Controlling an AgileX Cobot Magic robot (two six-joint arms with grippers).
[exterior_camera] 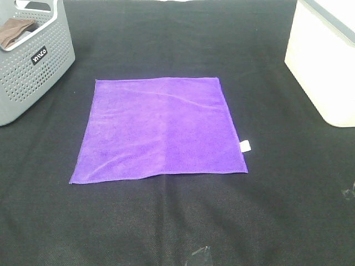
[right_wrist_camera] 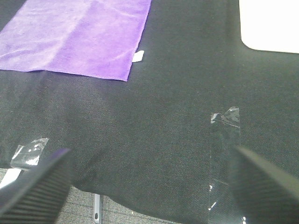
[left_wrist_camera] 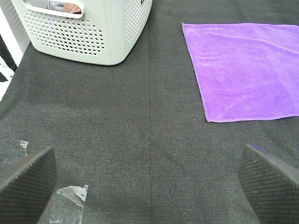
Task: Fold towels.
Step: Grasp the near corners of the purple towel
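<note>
Purple towel (exterior_camera: 158, 130) flat at middle of desk (exterior_camera: 166, 221); left claw (left_wrist_camera: 149, 186) and right claw (right_wrist_camera: 149, 186) both apart, empty; best to pinch the front corners simultaneously and lift evenly toward the rear edge.

- I see a black cloth (exterior_camera: 166, 221) covering the whole table, with a faint straight crease running through it in the left wrist view.
- A grey basket (exterior_camera: 33, 66) sits at the far left corner. Its walls are perforated, it has a handle cut-out near the rim, and a small black label (exterior_camera: 39, 55) with white lettering is on its side.
- A white box (exterior_camera: 324, 61) stands at the far right, partly out of frame.
- Clear tape (exterior_camera: 201, 256) is stuck to the cloth at the near edge, and another scrap (exterior_camera: 348, 193) is at the right edge.
- In the right wrist view, I see grey floor (right_wrist_camera: 46, 214) past the table's edge.
</note>
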